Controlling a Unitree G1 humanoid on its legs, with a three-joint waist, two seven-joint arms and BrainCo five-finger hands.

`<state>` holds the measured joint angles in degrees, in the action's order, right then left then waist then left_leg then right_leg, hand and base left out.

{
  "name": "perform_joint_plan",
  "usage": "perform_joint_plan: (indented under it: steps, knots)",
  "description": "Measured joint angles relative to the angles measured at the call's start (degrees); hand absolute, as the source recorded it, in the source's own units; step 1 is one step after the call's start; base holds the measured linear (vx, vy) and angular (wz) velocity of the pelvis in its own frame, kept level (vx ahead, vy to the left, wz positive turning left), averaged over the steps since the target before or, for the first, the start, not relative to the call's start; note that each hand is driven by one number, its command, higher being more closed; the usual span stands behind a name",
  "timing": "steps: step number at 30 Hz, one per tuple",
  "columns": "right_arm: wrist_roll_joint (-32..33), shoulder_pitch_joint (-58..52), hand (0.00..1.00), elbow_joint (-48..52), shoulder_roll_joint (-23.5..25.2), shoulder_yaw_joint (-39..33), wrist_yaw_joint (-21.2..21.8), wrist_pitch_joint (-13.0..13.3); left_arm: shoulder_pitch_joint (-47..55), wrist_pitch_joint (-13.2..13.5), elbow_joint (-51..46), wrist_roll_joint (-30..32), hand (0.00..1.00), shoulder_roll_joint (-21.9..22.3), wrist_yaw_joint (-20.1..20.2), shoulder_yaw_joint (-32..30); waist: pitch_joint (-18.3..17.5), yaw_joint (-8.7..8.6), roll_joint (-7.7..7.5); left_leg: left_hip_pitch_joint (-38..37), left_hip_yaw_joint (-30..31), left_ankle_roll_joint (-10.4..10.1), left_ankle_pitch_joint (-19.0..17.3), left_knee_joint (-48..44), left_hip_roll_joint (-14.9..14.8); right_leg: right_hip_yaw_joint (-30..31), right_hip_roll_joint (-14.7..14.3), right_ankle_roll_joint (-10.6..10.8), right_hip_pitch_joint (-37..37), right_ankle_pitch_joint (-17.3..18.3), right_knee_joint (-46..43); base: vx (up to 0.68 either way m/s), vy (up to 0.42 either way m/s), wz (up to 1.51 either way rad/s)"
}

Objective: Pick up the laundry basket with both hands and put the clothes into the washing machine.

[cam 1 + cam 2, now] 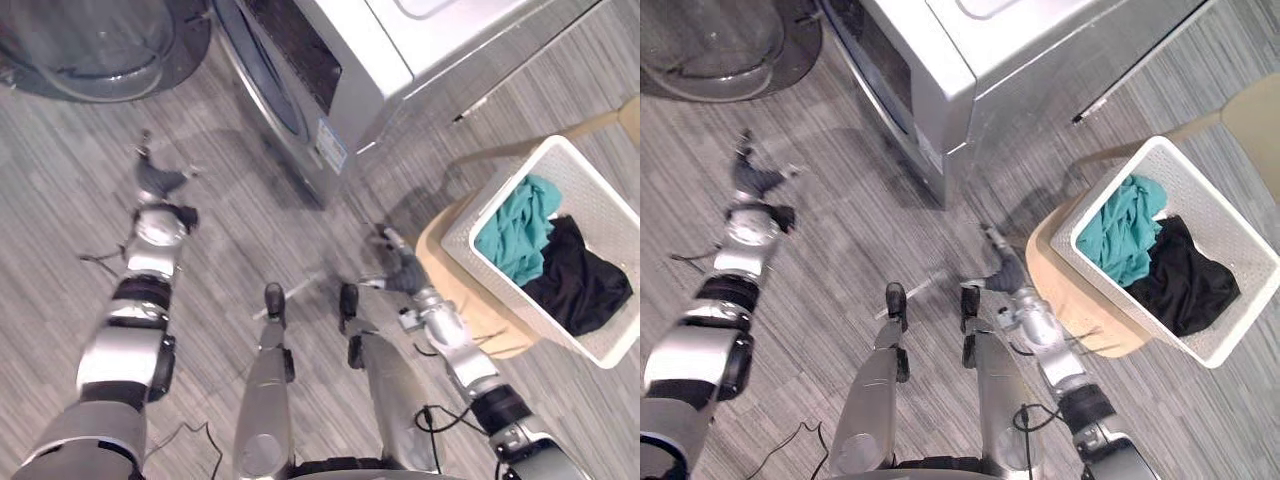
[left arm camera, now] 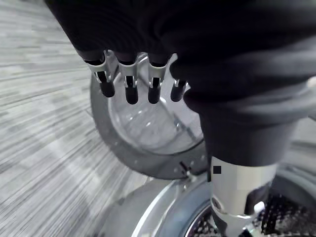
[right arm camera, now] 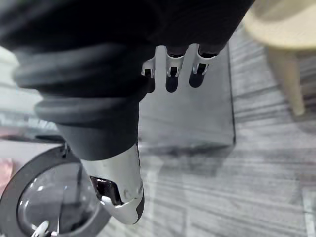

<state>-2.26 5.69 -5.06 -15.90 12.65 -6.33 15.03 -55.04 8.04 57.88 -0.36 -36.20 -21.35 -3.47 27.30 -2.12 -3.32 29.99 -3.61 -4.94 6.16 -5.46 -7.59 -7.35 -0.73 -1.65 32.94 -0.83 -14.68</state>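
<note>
Basket: the white laundry basket (image 1: 595, 190) sits on a low wooden stool (image 1: 470, 315), off to your right and well apart from the washing machine (image 1: 350, 60).
Contents: a teal garment (image 1: 520, 235) and a black garment (image 1: 580, 285) are both inside it, and nothing is loaded yet.
Right hand: your right hand (image 1: 395, 268) hangs near the stool's edge, just short of the basket's nearest corner. Its fingers are loose and it holds nothing.
Left hand: your left hand (image 1: 152, 180) is out on the far left, over bare floor below the open round door (image 1: 90, 45). Its fingers are also relaxed and empty. Its wrist view looks past the fingertips (image 2: 131, 94) at that door's glass.
Which way the basket lies: it is wholly to the right of both hands. Your right hand is much the nearer, and your left has your whole body between it and the basket.
Long axis: the basket is skewed to you. Its long sides run on a diagonal, from near your right hand back towards the near right. One short end faces the machine and one long wall faces your right hand.
Step in hand: the approach, I judge, with no grasp begun.
What the move calls for: probably a turn to the right until the basket lies square between your arms, so each hand can reach an opposite wall.
Risk: reaching from here would likely put only one hand on the basket and could tip it off the stool.
</note>
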Motion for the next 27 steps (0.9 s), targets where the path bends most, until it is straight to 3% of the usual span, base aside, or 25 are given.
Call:
perform_joint_plan:
  steps: [6,16,23,25,27]
  knots:
    - [0.08,-9.64,0.00,17.28,3.36,-3.81,-0.11,2.36,-0.43,-2.77,-3.58,5.65,0.00,-3.01,0.51,-9.20,1.03,0.85,-2.03,5.83,0.07,-0.27,-4.15,-7.90,-2.15,-0.69,-1.52,0.62,0.88,-0.70,2.12,0.00,-0.005,-0.07]
    - [2.90,-15.36,0.00,24.65,6.59,-5.22,-0.05,2.67,2.46,-5.13,-4.60,8.22,0.00,-3.88,2.48,-21.84,1.03,3.22,-2.07,8.25,-1.76,0.19,-6.45,-13.05,-4.07,-1.86,-2.31,0.66,0.28,-0.79,2.22,0.06,0.003,0.01]
    - [4.02,-18.48,0.00,25.99,6.83,-6.43,0.21,3.14,9.27,-5.46,-6.20,9.02,0.00,-4.36,2.51,-23.49,0.90,3.54,-2.28,6.33,-2.45,0.33,-6.86,-13.48,-4.32,-1.77,-2.40,0.75,-1.86,-0.71,2.39,0.00,-0.001,-0.01]
    - [4.01,-18.35,0.00,25.99,6.96,-6.48,0.06,3.14,11.79,-5.30,-9.06,8.98,0.00,-1.90,2.45,-21.68,0.85,4.02,-2.30,4.85,-2.90,0.44,-6.94,-13.36,-4.32,-1.46,-2.40,0.74,-3.16,-0.70,2.53,0.01,-0.004,-0.03]
    - [3.96,-17.05,0.00,25.98,7.13,-6.47,-0.20,3.11,16.39,-4.17,-12.58,8.73,0.00,3.23,2.49,-17.92,0.78,4.61,-2.35,2.08,-3.86,0.57,-7.25,-13.30,-4.31,-0.55,-2.38,0.74,-5.36,-0.67,2.52,0.03,-0.007,-0.11]
